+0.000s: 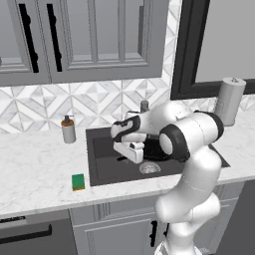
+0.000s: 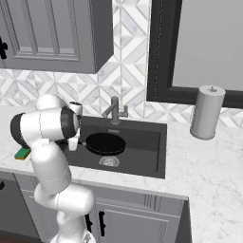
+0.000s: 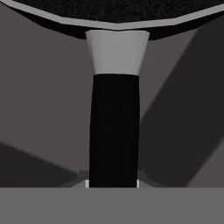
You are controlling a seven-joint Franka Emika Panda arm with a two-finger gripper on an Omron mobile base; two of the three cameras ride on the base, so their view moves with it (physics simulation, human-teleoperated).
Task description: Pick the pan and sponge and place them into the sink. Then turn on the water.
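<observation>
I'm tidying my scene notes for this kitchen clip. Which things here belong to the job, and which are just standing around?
Belonging to the job:
- pan, in the sink, its handle in the shut gripper
- sponge, on the counter left of the sink
- faucet

Just standing around:
- soap dispenser
- paper towel roll

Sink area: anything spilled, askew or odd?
Nothing stands out. The pan sits level inside the sink, its handle gripped by the shut tool. The sponge lies flat on the counter left of the sink. No water runs.
</observation>
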